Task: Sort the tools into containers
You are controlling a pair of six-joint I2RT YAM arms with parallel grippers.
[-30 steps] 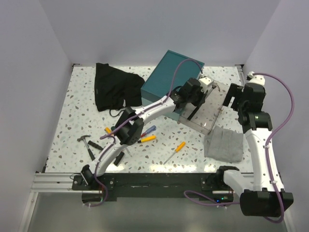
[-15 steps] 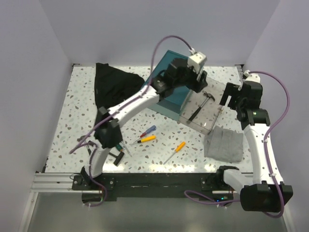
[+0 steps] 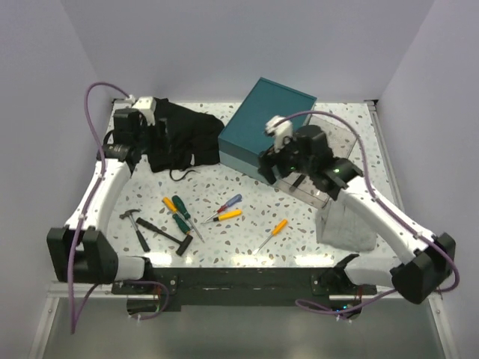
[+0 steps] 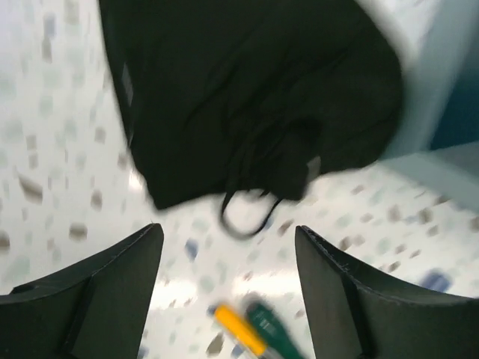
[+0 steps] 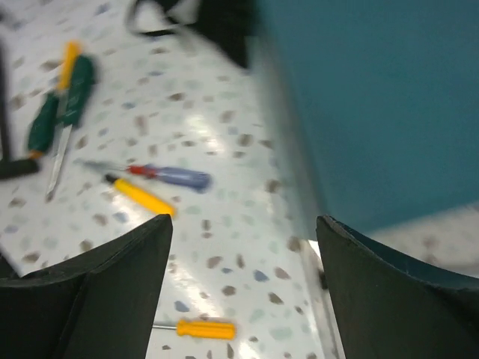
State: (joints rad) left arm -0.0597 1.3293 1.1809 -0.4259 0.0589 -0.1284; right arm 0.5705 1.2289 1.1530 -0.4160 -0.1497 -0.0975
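Several tools lie on the speckled table: a small hammer (image 3: 130, 215), black bar tools (image 3: 169, 232), green screwdrivers (image 3: 180, 210) (image 5: 61, 105), a blue-red screwdriver (image 3: 230, 202) (image 5: 171, 176) and orange ones (image 3: 230, 215) (image 3: 278, 226) (image 5: 199, 327). My left gripper (image 3: 150, 134) (image 4: 228, 247) hangs open and empty over the left side of the black bag (image 3: 179, 138) (image 4: 254, 97). My right gripper (image 3: 271, 166) (image 5: 243, 228) is open and empty beside the front of the teal case (image 3: 266, 120) (image 5: 374, 97). My right arm partly covers the clear box (image 3: 333, 161).
A folded grey cloth (image 3: 348, 222) lies near the front right, just in front of the clear box. White walls close the table on three sides. In the left wrist view an orange handle (image 4: 238, 329) and a green handle (image 4: 275, 333) lie below the bag.
My left arm swung from above the clear box to the far left over the black bag, its jaws opening. My right arm swept left over the clear box toward the teal case.
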